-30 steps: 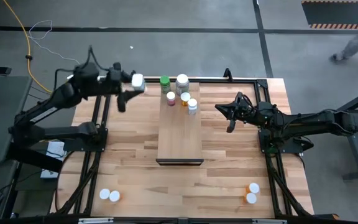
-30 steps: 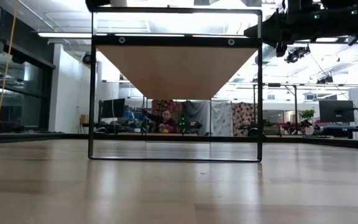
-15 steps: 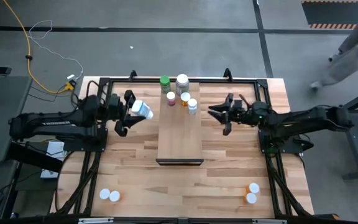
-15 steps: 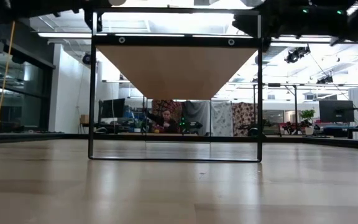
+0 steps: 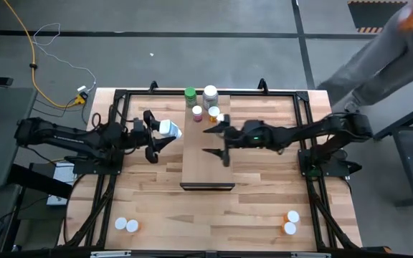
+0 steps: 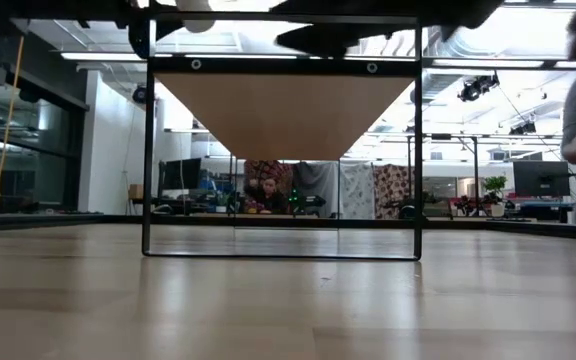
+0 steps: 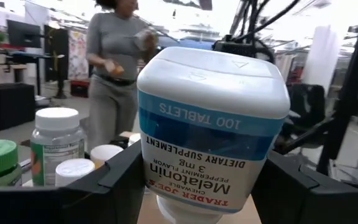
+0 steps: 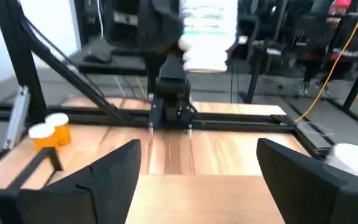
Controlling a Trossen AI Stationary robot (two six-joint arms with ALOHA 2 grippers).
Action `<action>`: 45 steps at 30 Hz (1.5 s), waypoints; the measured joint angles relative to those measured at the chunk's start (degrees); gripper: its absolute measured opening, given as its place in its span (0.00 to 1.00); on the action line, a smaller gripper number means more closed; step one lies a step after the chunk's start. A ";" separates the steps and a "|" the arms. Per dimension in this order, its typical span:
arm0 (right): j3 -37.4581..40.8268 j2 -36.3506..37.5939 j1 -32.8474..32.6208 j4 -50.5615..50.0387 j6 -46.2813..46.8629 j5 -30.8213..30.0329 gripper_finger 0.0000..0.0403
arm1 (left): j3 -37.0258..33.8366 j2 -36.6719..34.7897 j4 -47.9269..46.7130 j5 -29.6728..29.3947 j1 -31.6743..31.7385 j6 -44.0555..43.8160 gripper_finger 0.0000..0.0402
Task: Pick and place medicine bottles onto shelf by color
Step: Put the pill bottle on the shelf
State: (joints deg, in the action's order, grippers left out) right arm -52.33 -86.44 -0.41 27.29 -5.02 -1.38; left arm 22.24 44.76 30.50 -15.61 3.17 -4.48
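Observation:
My left gripper [image 5: 158, 135] is shut on a white bottle with a blue band [image 5: 168, 129], in the air just left of the shelf [image 5: 206, 168]. The shelf is a pale board raised on a black frame. Several medicine bottles stand at its far end, among them a green-capped one [image 5: 190, 94], a white one [image 5: 210, 93] and an orange one [image 5: 214, 113]. My right gripper [image 5: 216, 141] hovers open over the middle of the shelf with nothing between its fingers. It points toward the table's left, at the held bottle [image 8: 207, 31]. My left gripper pinches the white bottle's body [image 7: 143, 180] between its two fingers, one on each side. The fingers [image 7: 114, 186] come in about level from the table's left. The bottle is lifted clear, with its white cap end [image 8: 204, 59] lower than its flat base [image 7: 213, 62].
Two white-capped orange bottles [image 5: 126, 226] stand near the table's front left, and two more [image 5: 291, 222] at the front right. The black frame's posts [image 6: 148, 140] carry the shelf. A person [image 5: 378, 57] walks past the table's far right corner.
My left gripper has swung down from the far left toward the shelf, carrying the white bottle. My right gripper has reached from the table's right toward its left, out over the shelf, and has opened wide.

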 joint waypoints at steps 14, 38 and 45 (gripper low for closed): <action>-16.40 -14.47 -2.32 -5.01 -0.61 -10.40 0.77 | 0.02 9.01 12.02 -1.61 -2.96 1.72 0.56; -16.42 -14.88 -4.14 4.70 -3.94 -10.70 0.68 | 1.42 16.93 20.89 0.17 -2.96 0.19 0.56; -16.42 -14.88 -4.15 4.69 -2.75 -12.04 0.39 | 1.42 16.93 20.83 -0.12 -2.96 0.37 0.56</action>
State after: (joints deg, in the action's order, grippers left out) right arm -68.75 -101.32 -4.56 31.98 -7.77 -13.42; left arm 23.66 61.69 51.33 -15.74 0.21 -4.11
